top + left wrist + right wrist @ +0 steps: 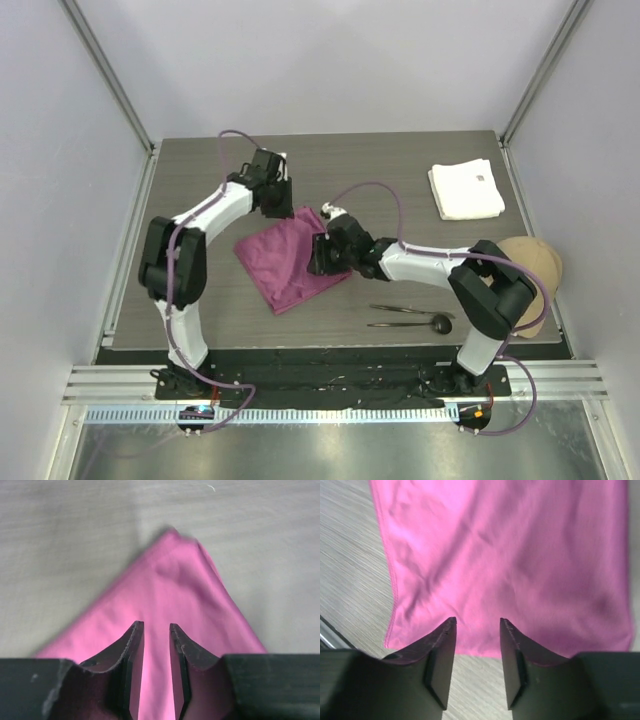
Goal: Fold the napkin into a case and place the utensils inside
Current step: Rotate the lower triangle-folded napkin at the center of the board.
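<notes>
My left gripper (pixel 156 625) at far corner of thin magenta-purple cloth napkin (pixel 285 262), centre of grey table (pixel 200 180); jaws slightly apart, nothing clamped. My right gripper (pixel 477 621) at its right edge, apart too. Risk: fabric snags on lift-off, skews fold.

Two robot arms, the left arm (pixel 215 208) and the right arm (pixel 425 262), are built of smooth white shell segments joined by bulky matte black joints. A thin purple cable (pixel 372 184) loops loosely along each arm. The left gripper (pixel 156 626) and the right gripper (pixel 478 621) each end in two matte black, wedge-shaped fingers (pixel 440 660) tapering to blunt tips.
</notes>
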You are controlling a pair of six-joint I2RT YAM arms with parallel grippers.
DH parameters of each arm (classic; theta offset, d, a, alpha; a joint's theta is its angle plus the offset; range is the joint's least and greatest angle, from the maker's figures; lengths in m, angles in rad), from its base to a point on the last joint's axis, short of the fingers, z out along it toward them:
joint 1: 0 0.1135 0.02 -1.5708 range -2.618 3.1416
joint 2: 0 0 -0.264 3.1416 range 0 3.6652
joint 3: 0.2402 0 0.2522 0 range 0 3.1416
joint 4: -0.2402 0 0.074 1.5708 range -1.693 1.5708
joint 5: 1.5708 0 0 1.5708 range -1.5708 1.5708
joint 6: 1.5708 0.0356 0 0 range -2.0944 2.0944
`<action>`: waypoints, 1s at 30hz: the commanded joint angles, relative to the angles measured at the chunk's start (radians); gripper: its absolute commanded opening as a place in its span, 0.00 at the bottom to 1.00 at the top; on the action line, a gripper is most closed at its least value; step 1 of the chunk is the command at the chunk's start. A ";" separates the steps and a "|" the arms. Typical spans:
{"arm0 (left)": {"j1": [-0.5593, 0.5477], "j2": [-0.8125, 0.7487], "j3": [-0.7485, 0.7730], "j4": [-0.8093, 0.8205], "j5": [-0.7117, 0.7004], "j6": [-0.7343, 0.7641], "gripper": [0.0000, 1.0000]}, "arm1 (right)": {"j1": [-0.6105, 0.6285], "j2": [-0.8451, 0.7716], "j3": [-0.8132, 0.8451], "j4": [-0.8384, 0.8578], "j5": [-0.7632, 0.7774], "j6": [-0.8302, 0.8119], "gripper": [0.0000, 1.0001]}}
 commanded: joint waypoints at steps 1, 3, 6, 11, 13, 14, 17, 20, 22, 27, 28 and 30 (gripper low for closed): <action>0.013 -0.236 -0.170 0.024 0.105 -0.068 0.30 | -0.052 -0.031 0.103 -0.081 0.010 -0.154 0.47; 0.013 -0.314 -0.298 0.074 0.130 -0.117 0.28 | -0.103 -0.002 0.123 -0.093 -0.047 -0.162 0.46; 0.013 -0.369 -0.426 0.174 0.147 -0.195 0.25 | -0.143 0.030 0.154 -0.120 -0.069 -0.188 0.40; 0.013 -0.274 -0.394 0.170 0.196 -0.176 0.17 | -0.163 0.028 0.120 -0.119 -0.087 -0.192 0.30; 0.013 -0.212 -0.367 0.183 0.207 -0.179 0.16 | -0.161 0.016 0.073 -0.101 -0.083 -0.171 0.28; 0.013 -0.192 -0.359 0.190 0.205 -0.179 0.15 | -0.161 0.010 0.051 -0.063 -0.087 -0.134 0.27; 0.013 -0.123 -0.330 0.209 0.187 -0.179 0.14 | -0.148 -0.021 -0.039 0.028 -0.069 -0.055 0.25; 0.013 -0.032 -0.261 0.182 0.189 -0.166 0.13 | -0.126 -0.036 -0.108 0.085 -0.032 0.014 0.24; 0.013 0.005 -0.227 0.176 0.175 -0.157 0.13 | -0.114 -0.036 -0.149 0.103 -0.009 0.042 0.23; 0.004 0.077 -0.141 0.156 0.173 -0.146 0.13 | -0.057 -0.054 -0.237 0.197 0.009 0.156 0.22; 0.002 0.077 -0.129 0.151 0.172 -0.145 0.12 | -0.046 -0.059 -0.257 0.211 0.020 0.168 0.22; 0.002 0.057 -0.116 0.135 0.172 -0.139 0.13 | -0.040 -0.070 -0.266 0.232 0.025 0.180 0.22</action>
